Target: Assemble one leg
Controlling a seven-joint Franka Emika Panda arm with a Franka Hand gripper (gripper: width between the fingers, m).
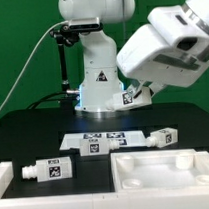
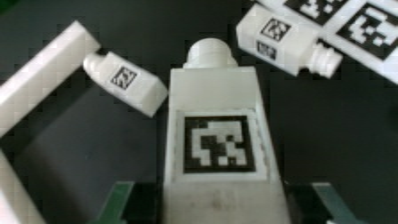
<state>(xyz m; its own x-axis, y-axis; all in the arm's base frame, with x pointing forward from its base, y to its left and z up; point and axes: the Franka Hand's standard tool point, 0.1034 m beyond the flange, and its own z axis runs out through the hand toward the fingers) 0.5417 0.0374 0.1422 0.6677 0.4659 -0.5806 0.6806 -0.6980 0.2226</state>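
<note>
In the wrist view a chunky white leg [image 2: 214, 125] with a square tag on its side lies lengthwise between my fingers [image 2: 125, 200], nub end pointing away. My gripper [image 2: 222, 197] is shut on it. In the exterior view my gripper [image 1: 138, 91] holds this leg [image 1: 127, 96] tilted above the back of the table, in front of the robot base. Three more legs lie on the table, one at the exterior view's left [image 1: 51, 169], one in the middle by the marker board and one at its right [image 1: 162, 137].
The marker board [image 1: 103, 141] lies mid-table. The large white tray-like part [image 1: 167, 177] fills the front right, and a white piece [image 1: 4, 179] sits at the front left. In the wrist view another leg [image 2: 121, 78] and a white strip [image 2: 39, 88] lie below.
</note>
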